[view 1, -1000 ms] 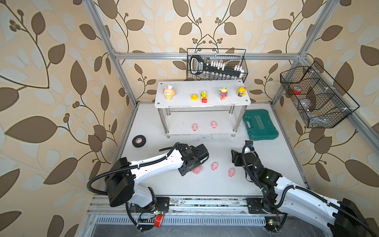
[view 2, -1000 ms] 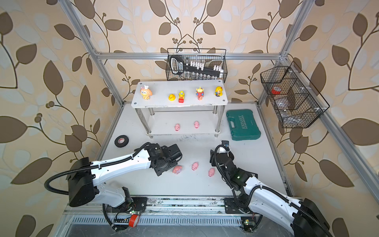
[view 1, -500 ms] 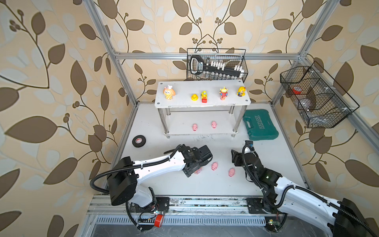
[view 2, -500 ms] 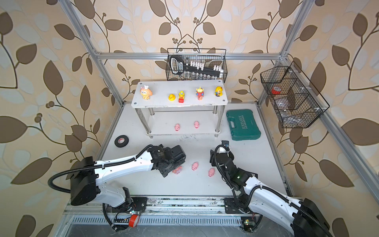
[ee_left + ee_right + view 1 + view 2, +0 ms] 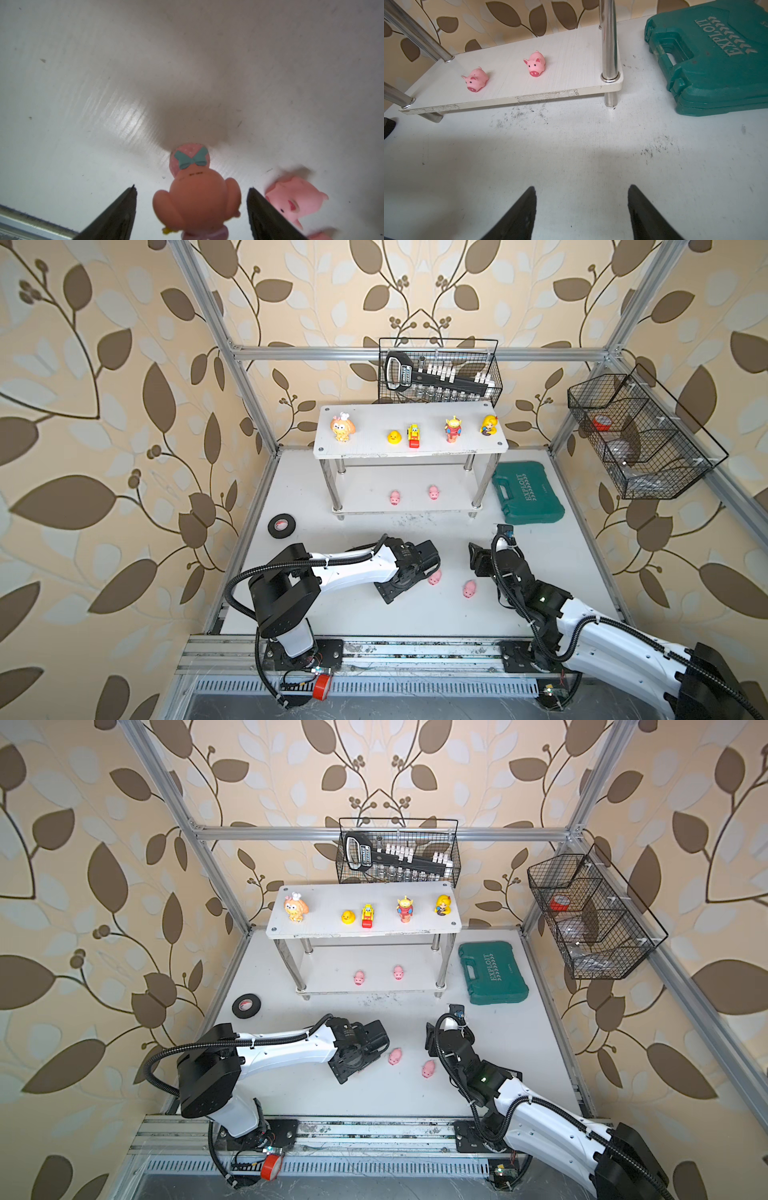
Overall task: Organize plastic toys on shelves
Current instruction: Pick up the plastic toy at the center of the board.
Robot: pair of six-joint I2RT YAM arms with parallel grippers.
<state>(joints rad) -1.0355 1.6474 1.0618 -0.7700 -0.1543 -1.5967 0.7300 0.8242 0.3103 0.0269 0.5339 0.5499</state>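
Left wrist view: the left end effector (image 5: 191, 187) is seen open, its fingers standing clear on either side of a peach-pink toy (image 5: 197, 199) on the surface (image 5: 145, 62). A pink piglet (image 5: 295, 199) lies just beside one finger, so the closing is best centred and gentle, lest that neighbour be nudged.

Right wrist view: the right end effector (image 5: 581, 186) is open and empty. A third piglet (image 5: 536, 64) and a fourth piglet (image 5: 476, 80) are on the lower shelf (image 5: 571, 62).

In both top views, bare room is shown on that shelf beside them.

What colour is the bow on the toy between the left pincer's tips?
Teal. The bow shows best in the left wrist view.
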